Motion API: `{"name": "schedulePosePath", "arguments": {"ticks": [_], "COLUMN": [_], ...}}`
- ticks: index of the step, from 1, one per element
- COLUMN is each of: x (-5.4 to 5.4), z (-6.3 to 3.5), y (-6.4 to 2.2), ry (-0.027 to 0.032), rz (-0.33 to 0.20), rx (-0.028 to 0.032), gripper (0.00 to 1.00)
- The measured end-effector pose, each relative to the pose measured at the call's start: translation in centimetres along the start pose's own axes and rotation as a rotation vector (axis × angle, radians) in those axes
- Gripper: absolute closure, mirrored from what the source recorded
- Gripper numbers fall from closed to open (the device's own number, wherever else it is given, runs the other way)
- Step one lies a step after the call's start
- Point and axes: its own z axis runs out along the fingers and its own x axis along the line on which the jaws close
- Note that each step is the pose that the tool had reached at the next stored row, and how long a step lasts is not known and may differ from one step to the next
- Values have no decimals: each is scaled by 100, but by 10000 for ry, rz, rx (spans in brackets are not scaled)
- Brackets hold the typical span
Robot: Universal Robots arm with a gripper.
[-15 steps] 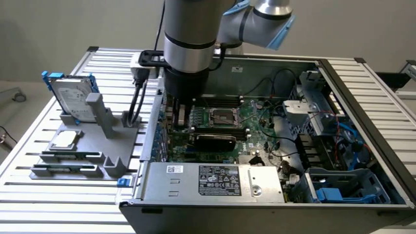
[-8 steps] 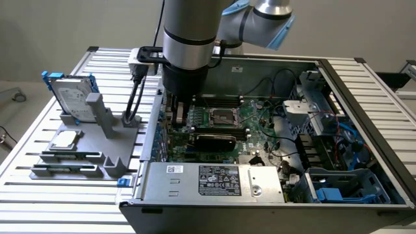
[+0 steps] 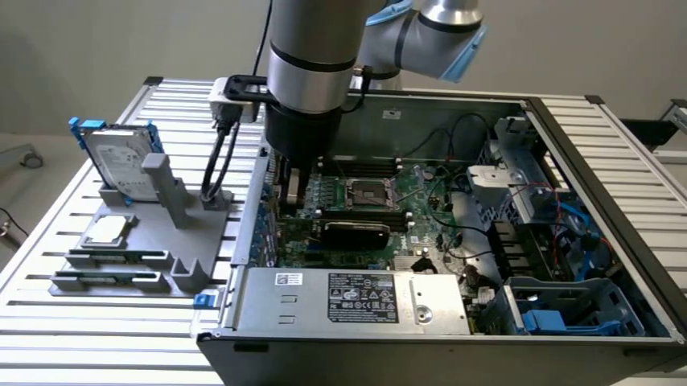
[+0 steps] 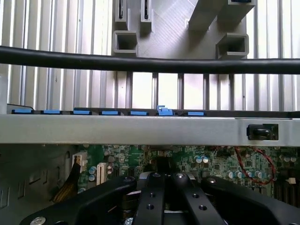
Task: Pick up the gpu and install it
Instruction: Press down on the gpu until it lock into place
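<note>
Claw point(image 3: 288, 189) of the arm is down inside the open computer case point(image 3: 601, 145), at the exterior view's left edge of the motherboard point(image 3: 371, 189), close to the case's left wall. It is shut by the gpu point(image 3: 283, 186), a thin card seen edge-on and upright between the arm's black wrist and the board, though I cannot tell whether the fingers are clamped on it or empty. In the wrist view the black gripper body point(image 4: 164, 199) sits low over the green motherboard point(image 4: 220, 161), with the case's grey wall point(image 4: 122, 129) and a row of blue clips point(image 4: 110, 112) just beyond. A black cable point(image 4: 150, 64) crosses in front of the slatted table point(image 4: 56, 28). To the exterior view's left of the case stands a grey fixture point(image 3: 161, 233) holding the silver hard drive point(image 3: 121, 161) with blue rails, and the small square CPU chip point(image 3: 108, 231) nearer.
</note>
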Motion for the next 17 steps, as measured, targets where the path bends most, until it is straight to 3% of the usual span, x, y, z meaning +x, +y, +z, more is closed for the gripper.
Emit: {"name": "schedulePosePath", "arguments": {"ticks": [2,7,12,17], "x": [-2,-25,-40,-76], "z": [-13,-77,-78,-78], "y": [3,13,13,13], "ry": [83,217,405,442], "rz": [15,38,74,130], "rx": [-24,-57,-132,-176], "gripper": [89,89,89,89]}}
